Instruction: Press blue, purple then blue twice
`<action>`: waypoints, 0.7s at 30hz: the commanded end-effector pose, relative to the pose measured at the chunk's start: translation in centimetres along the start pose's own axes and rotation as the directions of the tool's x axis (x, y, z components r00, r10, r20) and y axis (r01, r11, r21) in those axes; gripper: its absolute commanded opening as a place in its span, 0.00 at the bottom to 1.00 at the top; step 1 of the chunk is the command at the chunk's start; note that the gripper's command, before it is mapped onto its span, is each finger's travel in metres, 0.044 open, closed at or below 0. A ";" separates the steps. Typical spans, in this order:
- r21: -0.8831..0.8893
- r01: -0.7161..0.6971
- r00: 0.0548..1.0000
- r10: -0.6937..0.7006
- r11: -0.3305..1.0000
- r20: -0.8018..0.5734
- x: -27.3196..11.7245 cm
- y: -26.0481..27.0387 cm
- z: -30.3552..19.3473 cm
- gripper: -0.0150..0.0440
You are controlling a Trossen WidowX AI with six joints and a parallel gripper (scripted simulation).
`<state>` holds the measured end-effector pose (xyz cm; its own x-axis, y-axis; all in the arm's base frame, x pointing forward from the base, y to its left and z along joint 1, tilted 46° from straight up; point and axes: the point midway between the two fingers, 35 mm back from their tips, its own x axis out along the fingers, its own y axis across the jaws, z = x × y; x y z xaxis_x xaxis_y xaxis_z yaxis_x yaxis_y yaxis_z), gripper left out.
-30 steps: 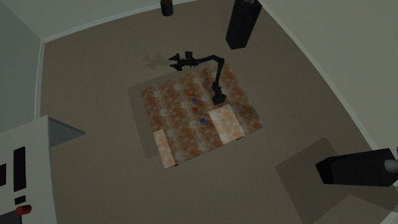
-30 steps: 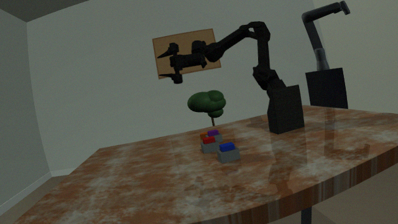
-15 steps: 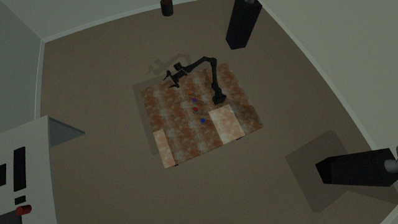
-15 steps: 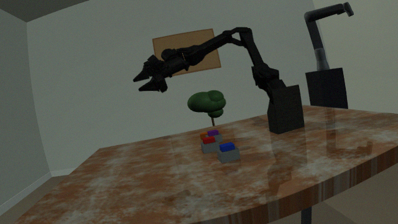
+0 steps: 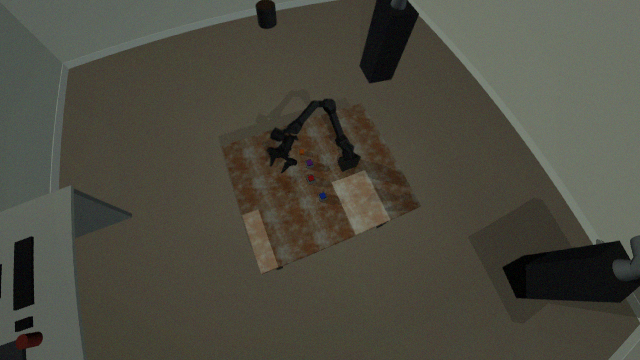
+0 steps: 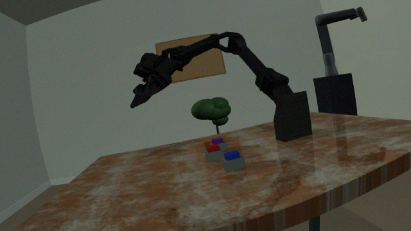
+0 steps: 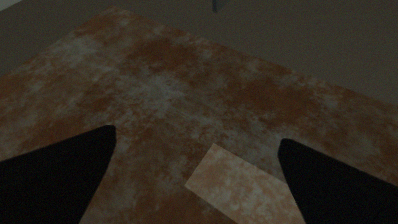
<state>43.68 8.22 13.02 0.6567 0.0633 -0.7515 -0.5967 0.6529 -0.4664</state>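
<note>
The blue button (image 5: pixel 322 196) (image 6: pixel 232 155) sits on a grey base, nearest the camera in the exterior view. The purple button (image 5: pixel 309 163) (image 6: pixel 218 140) is on its own grey base farther back. The red button (image 5: pixel 311 178) (image 6: pixel 213 148) lies between them in the top view. The orange button (image 5: pixel 302 151) (image 6: pixel 207 144) is at the row's other end, partly hidden in the exterior view. My gripper (image 5: pixel 278 168) (image 7: pixel 200 140) is open and empty. It hangs high above the table, off to the side of the purple and orange buttons, touching nothing. No button shows in the wrist view.
The marbled table (image 5: pixel 295 225) (image 6: pixel 128 189) (image 7: pixel 160 110) has two pale patches, one large (image 5: pixel 361 202) beside the arm's base and one narrow (image 5: pixel 260 242) (image 7: pixel 240 185) at an edge. No block is discernible. A tree-like plant (image 6: pixel 210 109) stands behind the table.
</note>
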 end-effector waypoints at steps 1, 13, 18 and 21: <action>0.181 -0.089 0.974 0.124 0.979 -0.190 2.9 6.7 -1.4 0.93; 0.369 0.089 0.792 0.159 0.925 -0.590 4.3 19.4 -6.3 0.93; 0.329 0.267 0.688 0.060 0.906 -0.724 3.6 23.5 -8.9 0.93; 0.272 0.384 0.625 -0.031 0.882 -0.780 2.8 25.5 -10.5 0.93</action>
<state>30.64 16.87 -2.82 0.1299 -0.3319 -0.9343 -0.2896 0.8885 -0.3559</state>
